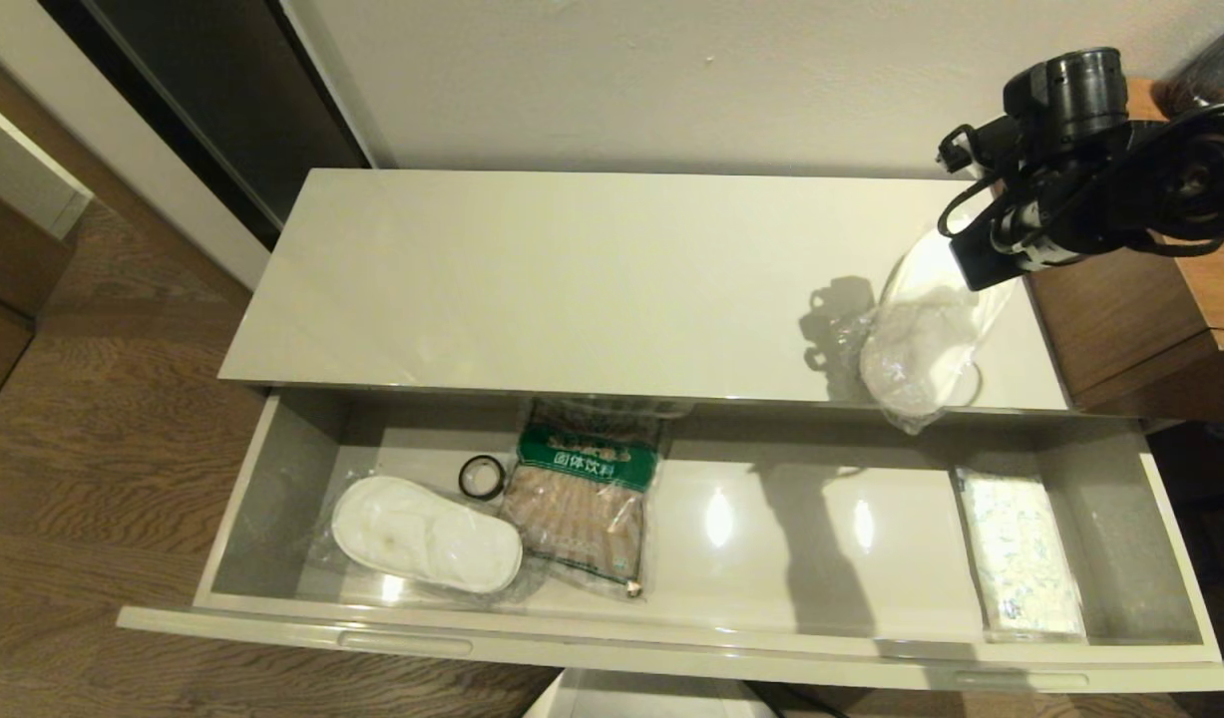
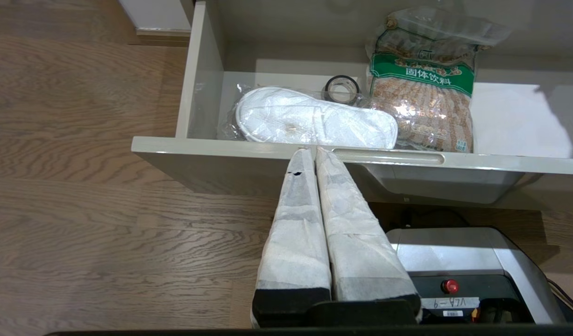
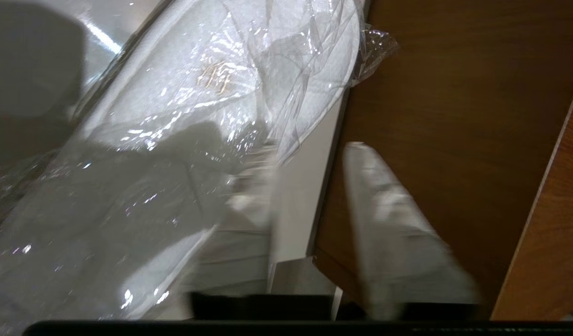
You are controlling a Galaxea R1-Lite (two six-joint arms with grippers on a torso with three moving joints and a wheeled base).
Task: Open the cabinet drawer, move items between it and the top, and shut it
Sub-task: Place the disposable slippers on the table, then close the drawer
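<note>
Lying on the right end of the glossy cream top [image 1: 532,279] is a pair of white slippers [image 1: 921,339] in a crinkled clear bag, its lower end sticking out a little over the front edge above the open drawer [image 1: 671,638]. The right hand [image 3: 309,186] is hovering at the upper end of that bag, by the top's right edge next to the brown wooden unit [image 1: 1150,319]. In the right wrist view its white-wrapped fingers [image 3: 389,224] are standing partly apart: one is lying against the plastic, the other is over the brown unit's side, and nothing is being gripped between them.

Down in the drawer, a second slipper pair [image 1: 427,543] is lying in its bag at the left, with a small black tape roll [image 1: 482,477] just behind it. A brown bag [image 1: 587,499] with a green label is sitting beside them, touching the slipper bag. A flat white packet [image 1: 1020,553] is lying at the far right of the drawer, well apart from the rest.

The left hand [image 2: 314,154] is hanging low in front of the drawer front, fingers pressed together and holding nothing.
</note>
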